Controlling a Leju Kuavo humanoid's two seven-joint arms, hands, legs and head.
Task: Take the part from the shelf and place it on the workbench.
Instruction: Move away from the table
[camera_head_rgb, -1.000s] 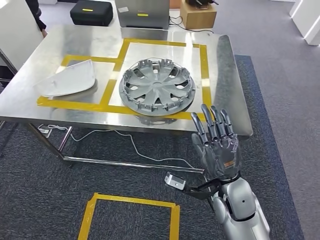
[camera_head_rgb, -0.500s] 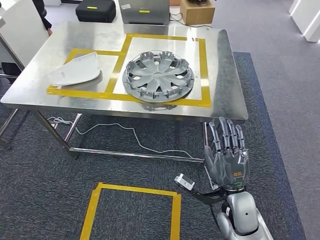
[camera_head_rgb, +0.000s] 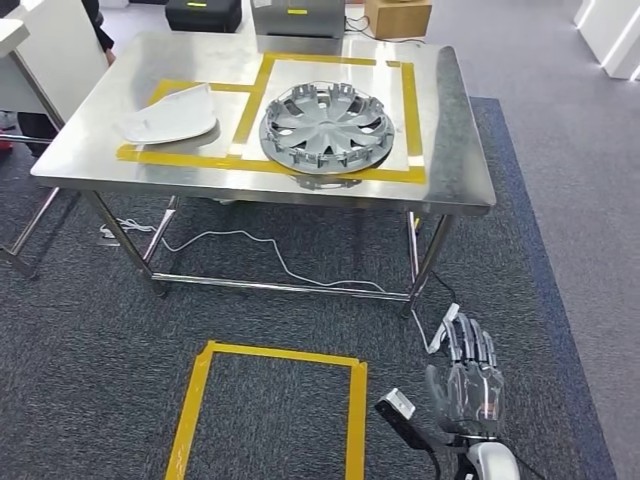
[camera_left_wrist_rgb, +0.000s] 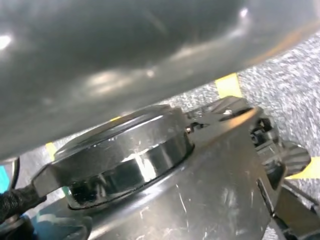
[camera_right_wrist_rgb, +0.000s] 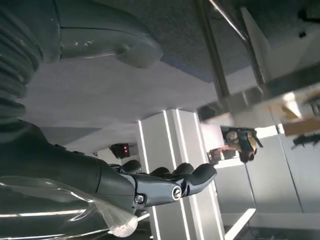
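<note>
A grey wheel cover (camera_head_rgb: 327, 125) lies flat inside a yellow-taped square on the steel workbench (camera_head_rgb: 453, 130). A white curved panel (camera_head_rgb: 170, 115) lies in the taped square to its left. My right hand (camera_head_rgb: 464, 375) hangs low over the carpet, in front of the bench's right leg and well apart from both parts. Its fingers (camera_head_rgb: 468, 340) are straight and spread, and it holds nothing. In the right wrist view the same hand (camera_right_wrist_rgb: 113, 175) is bare, with its dark fingers (camera_right_wrist_rgb: 177, 182) stretched out and its thumb (camera_right_wrist_rgb: 113, 42) held apart.
A yellow tape square (camera_head_rgb: 272, 400) marks the carpet in front of me. A white cable (camera_head_rgb: 264, 250) trails under the bench. Behind the bench stand a black case (camera_head_rgb: 204, 12) and a cardboard box (camera_head_rgb: 396, 15). A white panel (camera_head_rgb: 45, 50) and a person (camera_head_rgb: 94, 15) are at the far left.
The whole picture has shifted, so the camera has moved: the bench now sits farther off and higher. My right hand has dropped from the bench's edge to low over the carpet, still bare.
</note>
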